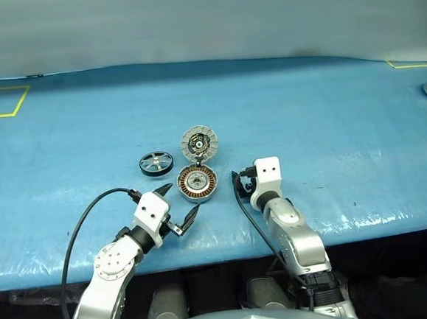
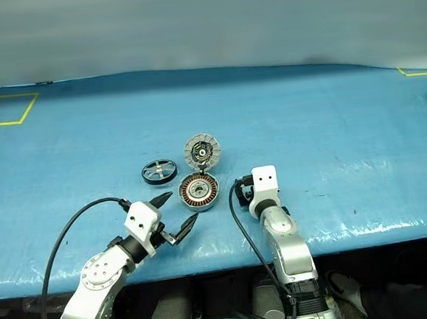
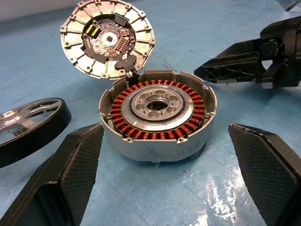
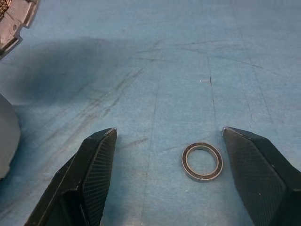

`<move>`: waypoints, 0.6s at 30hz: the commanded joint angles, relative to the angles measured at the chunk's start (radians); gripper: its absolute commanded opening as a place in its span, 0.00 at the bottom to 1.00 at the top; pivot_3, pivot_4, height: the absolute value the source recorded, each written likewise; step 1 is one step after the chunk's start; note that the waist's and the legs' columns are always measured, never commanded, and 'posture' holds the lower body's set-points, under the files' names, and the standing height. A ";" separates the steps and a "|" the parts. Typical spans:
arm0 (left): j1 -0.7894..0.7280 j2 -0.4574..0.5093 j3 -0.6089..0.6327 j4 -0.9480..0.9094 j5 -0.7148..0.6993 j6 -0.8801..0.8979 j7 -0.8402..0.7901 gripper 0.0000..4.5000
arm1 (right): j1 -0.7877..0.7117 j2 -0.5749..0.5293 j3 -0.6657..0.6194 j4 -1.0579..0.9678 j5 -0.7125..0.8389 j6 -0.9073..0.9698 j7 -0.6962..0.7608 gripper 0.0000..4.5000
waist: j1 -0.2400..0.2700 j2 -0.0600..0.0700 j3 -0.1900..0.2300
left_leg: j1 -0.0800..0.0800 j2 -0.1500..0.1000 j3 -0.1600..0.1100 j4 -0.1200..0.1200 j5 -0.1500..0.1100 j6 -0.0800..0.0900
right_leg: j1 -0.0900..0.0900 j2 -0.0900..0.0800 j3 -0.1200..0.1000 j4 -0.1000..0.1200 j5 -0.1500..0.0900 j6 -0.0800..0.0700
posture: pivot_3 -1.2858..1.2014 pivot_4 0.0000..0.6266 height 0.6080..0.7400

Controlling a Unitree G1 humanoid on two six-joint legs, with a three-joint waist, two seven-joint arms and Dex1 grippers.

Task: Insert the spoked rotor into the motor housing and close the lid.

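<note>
Motor housing point(image 3: 157, 115) sits just beyond open left end effector point(image 3: 164, 188), untouched.

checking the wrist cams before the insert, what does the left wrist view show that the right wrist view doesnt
Left wrist view: the motor housing with its copper windings exposed, the lid swung open and standing up at its rim, and the spoked rotor lying apart beside it, plus the right gripper.

Right wrist view: a small dark ring lying flat on the mat between open fingers.

Both: the blue mat, and edges of the housing and lid.
</note>
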 commanded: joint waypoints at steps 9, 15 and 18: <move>0.004 0.000 0.016 -0.022 -0.003 -0.005 0.014 1.00 | 0.041 -0.019 0.003 0.034 -0.027 -0.026 -0.039 0.48 | 0.001 -0.001 0.000 | 0.001 0.000 0.000 0.001 0.000 0.000 | 0.000 0.000 0.000 0.000 0.000 0.000 | 0.52 0.24 1.00; 0.006 -0.005 0.012 -0.021 -0.002 -0.009 0.024 1.00 | 0.109 -0.063 0.020 -0.045 -0.045 -0.001 -0.024 0.15 | 0.004 -0.001 -0.001 | 0.001 0.000 -0.001 0.001 0.000 0.000 | 0.001 -0.001 -0.001 0.000 0.000 0.000 | 0.52 0.24 1.00; 0.010 -0.008 0.008 -0.021 0.003 -0.013 0.032 1.00 | 0.153 -0.102 0.041 -0.157 -0.037 0.054 0.019 0.15 | 0.008 -0.001 -0.001 | 0.001 -0.001 -0.001 0.001 0.000 0.000 | 0.000 -0.002 -0.001 0.000 0.000 0.000 | 0.52 0.24 1.00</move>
